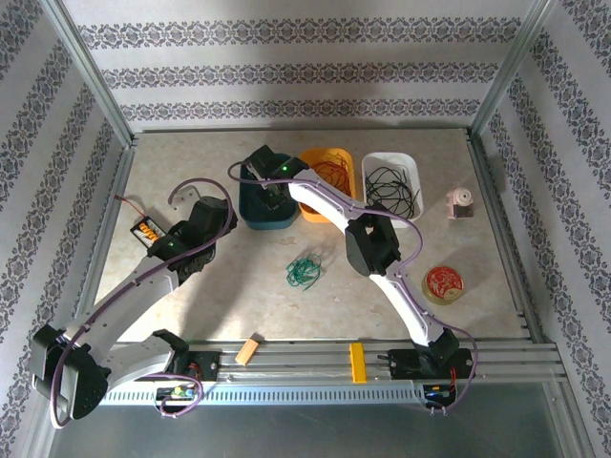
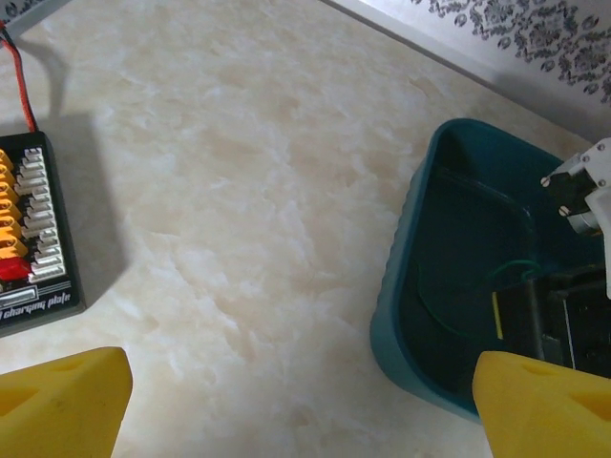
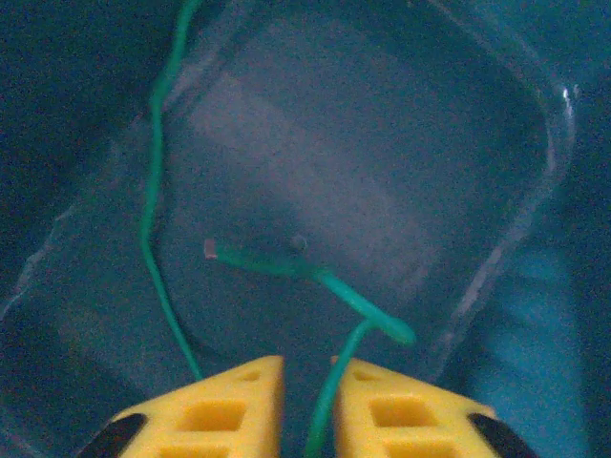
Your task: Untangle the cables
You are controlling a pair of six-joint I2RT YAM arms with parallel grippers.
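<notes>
Green cable [image 3: 358,310] visible, running between right hand's fingertips.

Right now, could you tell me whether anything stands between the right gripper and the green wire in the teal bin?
Nothing visible does. The right gripper is inside the teal bin, and the green wire runs between its fingertips.
</notes>
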